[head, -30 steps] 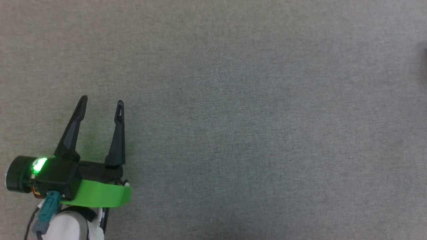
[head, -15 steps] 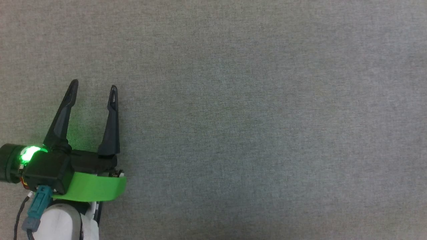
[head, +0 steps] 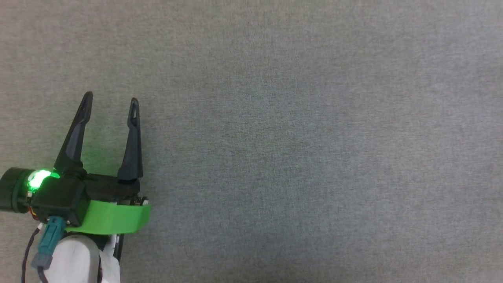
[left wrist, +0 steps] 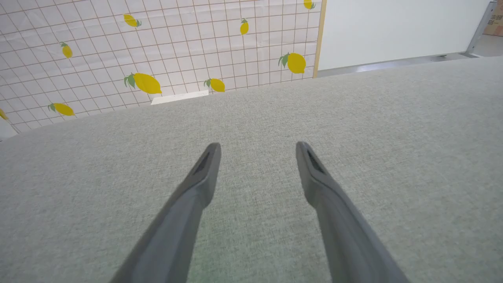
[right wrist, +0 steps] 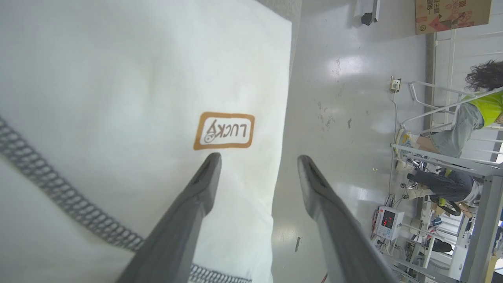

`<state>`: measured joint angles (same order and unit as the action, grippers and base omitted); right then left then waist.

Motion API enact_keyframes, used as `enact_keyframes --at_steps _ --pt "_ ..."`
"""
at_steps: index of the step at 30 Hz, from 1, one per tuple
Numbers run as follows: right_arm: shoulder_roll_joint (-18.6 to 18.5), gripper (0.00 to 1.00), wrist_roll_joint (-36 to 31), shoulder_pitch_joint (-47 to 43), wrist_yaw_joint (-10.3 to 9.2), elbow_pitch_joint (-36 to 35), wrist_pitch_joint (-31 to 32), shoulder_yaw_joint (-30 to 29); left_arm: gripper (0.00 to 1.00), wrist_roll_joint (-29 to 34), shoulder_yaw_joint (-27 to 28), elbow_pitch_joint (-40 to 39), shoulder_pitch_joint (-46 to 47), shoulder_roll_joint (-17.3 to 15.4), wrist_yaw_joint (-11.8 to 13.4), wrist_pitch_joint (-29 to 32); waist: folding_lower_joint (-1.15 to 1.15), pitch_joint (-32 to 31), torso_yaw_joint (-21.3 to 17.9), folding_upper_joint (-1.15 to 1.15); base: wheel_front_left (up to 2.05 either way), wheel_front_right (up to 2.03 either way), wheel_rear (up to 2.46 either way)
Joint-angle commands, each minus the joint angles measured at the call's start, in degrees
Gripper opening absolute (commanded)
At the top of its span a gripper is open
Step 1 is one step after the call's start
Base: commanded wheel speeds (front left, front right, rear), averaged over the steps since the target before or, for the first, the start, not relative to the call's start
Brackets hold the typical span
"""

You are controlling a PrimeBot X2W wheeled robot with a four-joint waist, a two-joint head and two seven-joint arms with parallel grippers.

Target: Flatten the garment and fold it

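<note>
Garment, white soft-fabric long-sleeved shirt with grey zigzag stitching (right wrist: 118,78), lies smooth under your right gripper (right wrist: 258,157), fingers spread and empty, its straight edge between them. Your left gripper (head: 111,97): spread, empty, over grey woven surface (head: 314,137). Flattening looks done here; fold stage: cannot tell.

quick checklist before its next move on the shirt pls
1. The left gripper open, nothing between its fingers: ok.
2. The right gripper open, no cloth pinched: ok.
3. The shirt lying flat: cannot tell; the close patch by its label looks smooth.
4. Shirt edge near the right gripper: ok, it runs between the fingers in the right wrist view.
5. The grey surface under the left gripper smooth: ok.
6. The person away from the arms: ok, far off.
</note>
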<state>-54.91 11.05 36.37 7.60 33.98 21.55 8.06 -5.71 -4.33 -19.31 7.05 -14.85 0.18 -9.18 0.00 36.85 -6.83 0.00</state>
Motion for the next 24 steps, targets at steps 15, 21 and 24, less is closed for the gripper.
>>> enact_keyframes --at_steps 15,21,24 --pt "5.68 1.0 -0.03 -3.44 -0.11 -0.51 -6.31 -0.31 1.0 -0.55 0.54 8.06 -2.44 1.86 3.42 -3.95 0.0 -15.3 1.37 0.0 0.0 0.0 0.0" --pt "16.67 1.0 -4.96 -7.4 -0.11 -3.28 -14.7 -9.47 1.0 -1.79 -0.02 11.24 -4.7 2.8 3.01 -5.28 0.0 -23.83 2.19 0.0 0.0 0.0 0.0" --pt "23.23 1.0 -6.89 -10.06 -0.11 -6.35 -18.31 -15.63 1.0 -2.27 -0.22 11.9 -5.83 3.11 2.84 -5.47 0.0 -26.19 2.62 0.0 0.0 0.0 0.0"
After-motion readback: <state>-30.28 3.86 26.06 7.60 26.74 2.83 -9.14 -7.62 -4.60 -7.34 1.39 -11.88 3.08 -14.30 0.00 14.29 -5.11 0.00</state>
